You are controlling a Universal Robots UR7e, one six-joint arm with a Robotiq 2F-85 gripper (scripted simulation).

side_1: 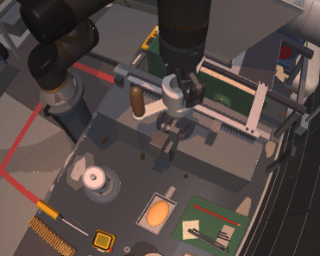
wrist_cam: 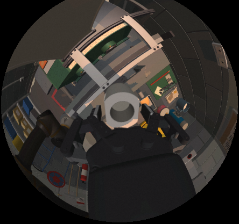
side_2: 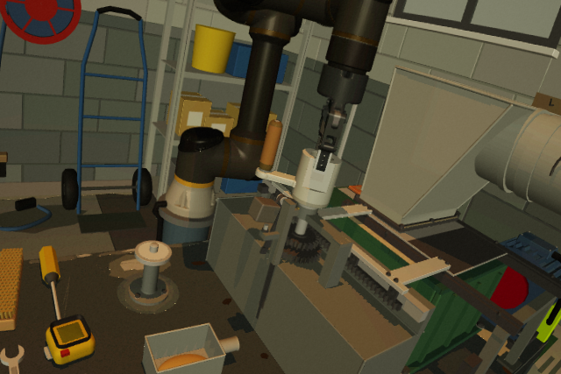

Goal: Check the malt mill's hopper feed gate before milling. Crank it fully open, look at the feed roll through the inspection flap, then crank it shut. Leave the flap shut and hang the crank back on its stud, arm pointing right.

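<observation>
The crank sits with its white hub on the mill's drive shaft, above the dark gear. Its arm points left toward the robot base and ends in an upright brown handle. My gripper stands open around the top of the hub and holds nothing. The toothed gate rack runs along the mill body under the hopper. The empty stud stands on the bench top left of the mill.
The hopper wall rises close on the right of my wrist. A scoop box, a tape measure and a screwdriver lie on the bench top in front.
</observation>
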